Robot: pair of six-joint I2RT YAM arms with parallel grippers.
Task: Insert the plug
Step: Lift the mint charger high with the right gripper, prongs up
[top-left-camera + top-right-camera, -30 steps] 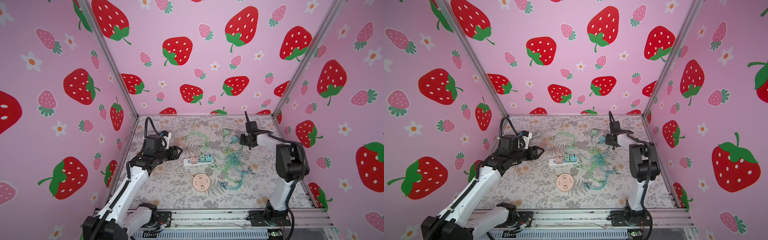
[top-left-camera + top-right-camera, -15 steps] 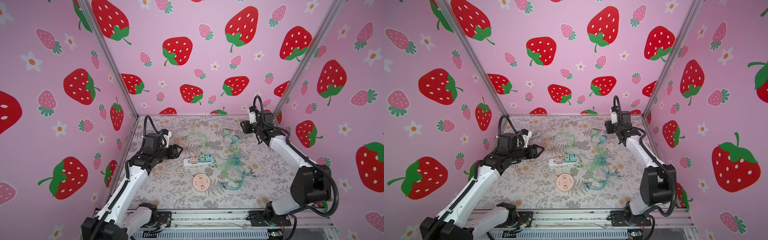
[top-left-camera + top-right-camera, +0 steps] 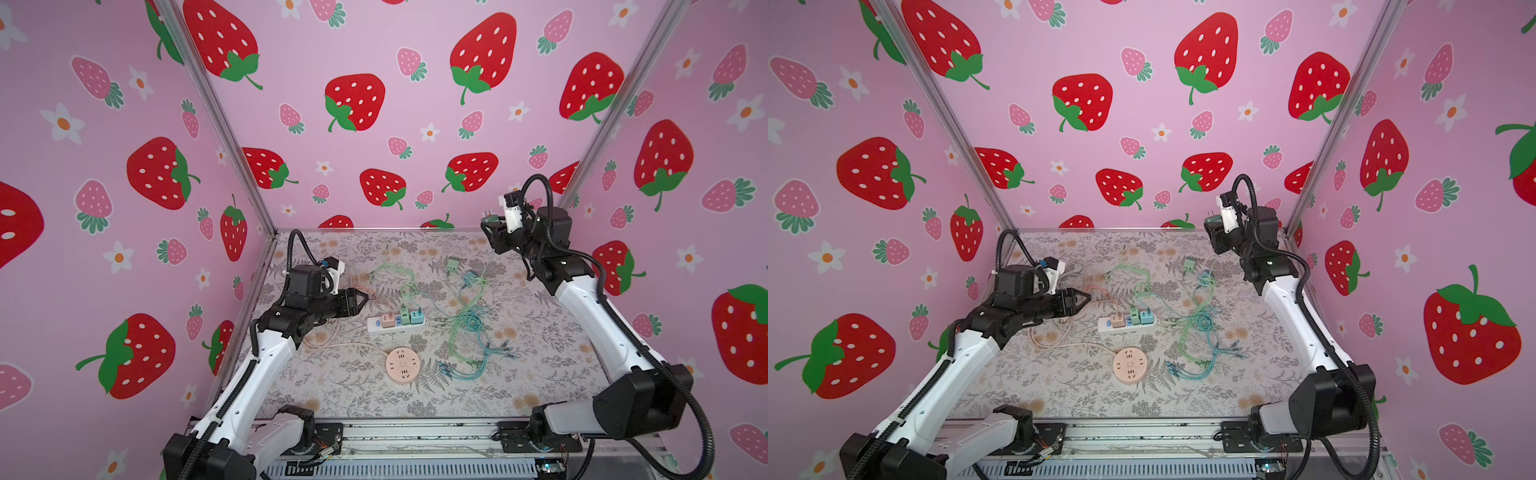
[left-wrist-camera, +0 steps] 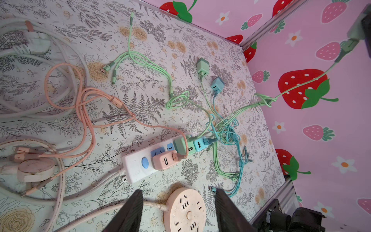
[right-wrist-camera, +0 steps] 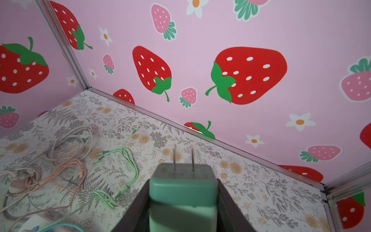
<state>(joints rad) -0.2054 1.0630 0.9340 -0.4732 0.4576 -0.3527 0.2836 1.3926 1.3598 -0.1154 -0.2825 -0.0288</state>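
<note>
My right gripper [image 5: 183, 181] is shut on a green plug [image 5: 183, 198] whose two metal prongs point away from the wrist. In both top views it hangs high near the back right corner [image 3: 489, 225] [image 3: 1211, 227], and a green cable [image 4: 297, 86] trails from it down to the mat. A white power strip [image 3: 376, 325] [image 3: 1105, 325] [image 4: 133, 165] lies mid-mat with pink, green and blue adapters plugged in. My left gripper [image 3: 364, 298] [image 3: 1087, 297] [image 4: 177, 209] stands open and empty, left of the strip.
A round pink socket [image 3: 401, 365] [image 4: 185, 211] lies in front of the strip. A loose green plug [image 3: 453, 264] and a blue one [image 3: 470, 277] sit at the back. Tangled green and blue cables [image 3: 469, 328] spread to the right, pink and white cords [image 4: 80, 104] to the left.
The right arm has lifted from the mat up toward the back right corner with the green plug in its grip. The left gripper has shifted only slightly.
</note>
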